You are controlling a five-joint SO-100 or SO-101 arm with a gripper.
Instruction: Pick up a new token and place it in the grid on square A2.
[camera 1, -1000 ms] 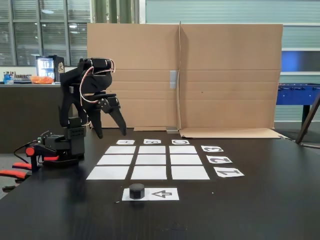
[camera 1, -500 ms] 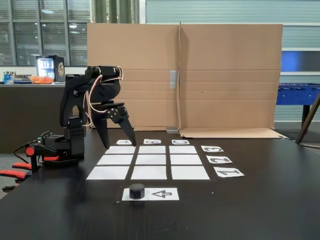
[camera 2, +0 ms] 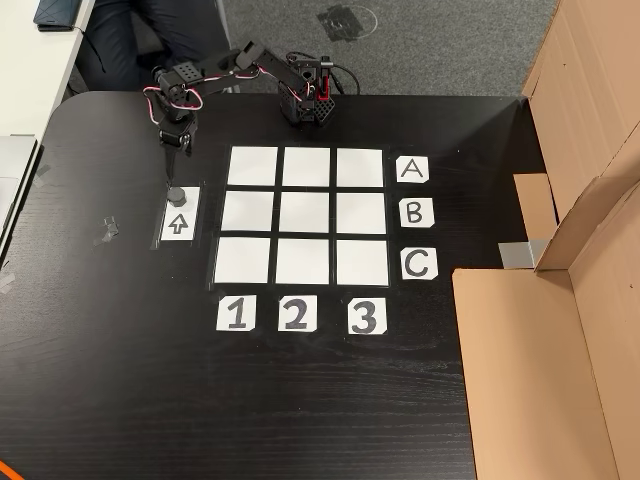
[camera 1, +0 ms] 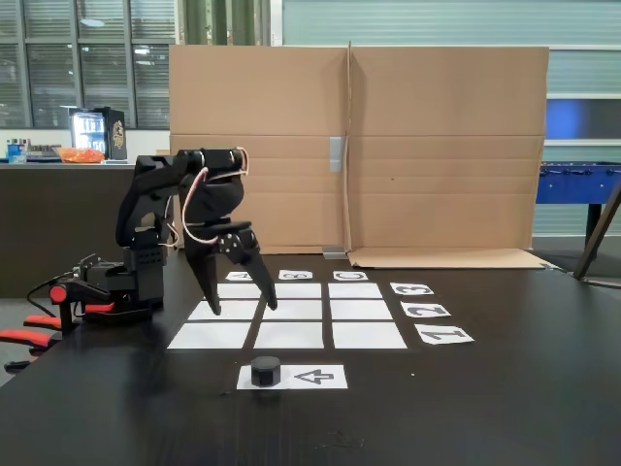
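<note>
Token (camera 1: 265, 371), a squat faceted black puck, sits on the left end of the matte arrow sheet (camera 1: 315, 377) in the fixed view, below the grid (camera 1: 291, 311). The gripper (camera 1: 242, 306) has dropped lower and nearer since a second ago, its fingers spread, holding nothing. From the other view, token (camera 2: 176, 193) lies just beyond the gripper (camera 2: 180, 150); square A2 (camera 2: 307, 166) is bare white paper.

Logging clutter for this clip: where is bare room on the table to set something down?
All nine grid squares are bare. Wide bare tabletop lies below the number labels. It is crowded at the arrow sheet, where the token sits with the open gripper close above.
</note>
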